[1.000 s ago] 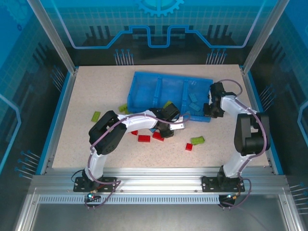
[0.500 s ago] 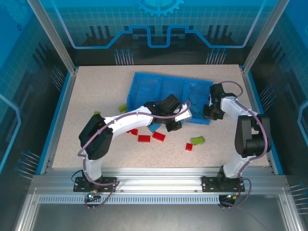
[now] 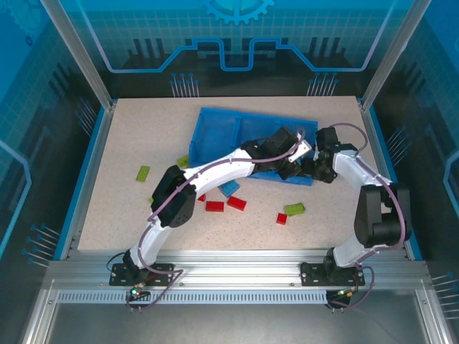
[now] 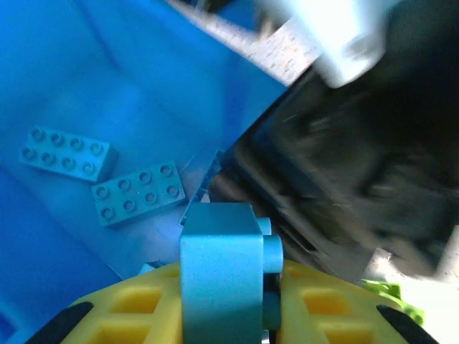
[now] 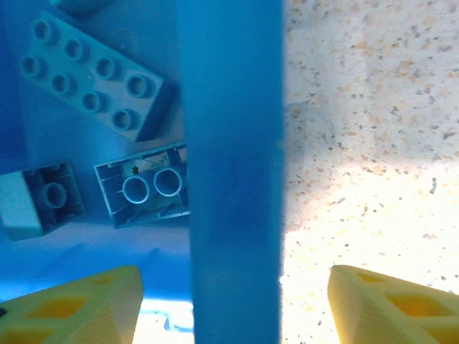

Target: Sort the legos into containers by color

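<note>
The left end effector (image 4: 226, 301) is closed on a small blue brick (image 4: 219, 247), which stands between its yellow fingers (image 4: 330, 308) with the studs pointing to one side. It hangs above the right compartment (image 4: 129, 93) of the blue tray (image 3: 215, 132). Two flat blue bricks (image 4: 68, 153), each with eight studs, lie near each other on the floor of that compartment.

The right end effector (image 5: 233, 308) is at the same end of the tray. Its two fingers are wide apart and hold nothing. The tray wall (image 5: 229, 143) passes between them with a gap on each side, so one finger is above the tray floor and the other above the speckled tabletop (image 5: 373, 143). Just inside the wall lies an upturned blue brick (image 5: 147, 190).

On the tabletop in front of the tray I see two red bricks (image 3: 214, 206) close together. A smaller red brick (image 3: 282, 218) lies just beside a green brick (image 3: 294, 209). Another green brick (image 3: 143, 173) lies well to the left.
</note>
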Controlling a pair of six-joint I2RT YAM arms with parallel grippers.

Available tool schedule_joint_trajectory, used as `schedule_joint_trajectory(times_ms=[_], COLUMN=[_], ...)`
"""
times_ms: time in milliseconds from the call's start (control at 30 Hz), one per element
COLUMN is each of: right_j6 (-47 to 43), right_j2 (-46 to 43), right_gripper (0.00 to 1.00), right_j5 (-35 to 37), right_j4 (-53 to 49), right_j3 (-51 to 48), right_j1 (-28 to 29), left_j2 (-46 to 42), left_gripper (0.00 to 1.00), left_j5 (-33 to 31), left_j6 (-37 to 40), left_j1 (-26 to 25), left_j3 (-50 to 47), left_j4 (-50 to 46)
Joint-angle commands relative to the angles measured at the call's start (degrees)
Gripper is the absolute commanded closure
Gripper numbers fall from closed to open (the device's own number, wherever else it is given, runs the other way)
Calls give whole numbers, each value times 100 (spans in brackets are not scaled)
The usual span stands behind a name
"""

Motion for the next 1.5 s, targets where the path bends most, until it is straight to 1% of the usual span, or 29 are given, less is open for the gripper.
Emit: schedule_joint_trajectory(times_ms=[0,133,200,267,333,400,433,533,567,633,767,833,933,1000,1100,1267,1467], right_j6=[175,374,424,564,725,810,773,375,291,149,270,449,683,734,762,753,831], right_j2=[-347,-675,-885,-1145,-1405,-1661,-1796,-2227,-2398,-2632,-2742,-2734,-2607,-2466,-2159,-1703,-1194], right_gripper=[25,22,22,21,20,19,18,11,8,8,7,7,6,6,6,6,9], right_j5=[-48,-55,-76,7,58,0,-139,-764,-803,-803,-764,-691,-263,-110,129,299,560], right_j4=[-249,-450,-482,-551,-625,-634,-597,-303,-270,-288,-523,-524,-544,-473,-417,-356,-295], right_j3=[-126,-374,-554,-757,-913,-1169,-1291,-1607,-1693,-1794,-1877,-1932,-1960,-1996,-1998,-1907,-1766], right_j1=[3,-17,-6,-20,-32,-36,-31,72,180,343,629,963,1562,1805,1945,2013,2290], left_j2=[353,597,632,647,643,618,572,326,221,-82,-699,-932,-1264,-1551,-2096,-3016,-3763], left_gripper=[71,64,57,52,40,39,36,24,16,1,1,1,1,1,1,1,1], left_j5=[-396,-510,-593,-699,-855,-879,-904,-1006,-1065,-1201,-1375,-1415,-1415,-1399,-1338,-1432,-1652], left_j6=[-687,-1047,-1209,-1347,-1483,-1579,-1619,-1716,-1748,-1816,-2045,-2185,-2492,-2693,-2936,-3160,-3260], left_j1=[-21,-19,-17,-13,-7,4,5,3,0,4,70,138,324,492,762,1110,1331], left_j3=[633,1012,1048,1066,1076,1078,1052,871,766,533,-67,-331,-830,-1279,-2093,-3362,-4243], left_j4=[-426,-592,-565,-559,-576,-604,-614,-561,-542,-462,-341,-386,-496,-504,-318,-122,-112])
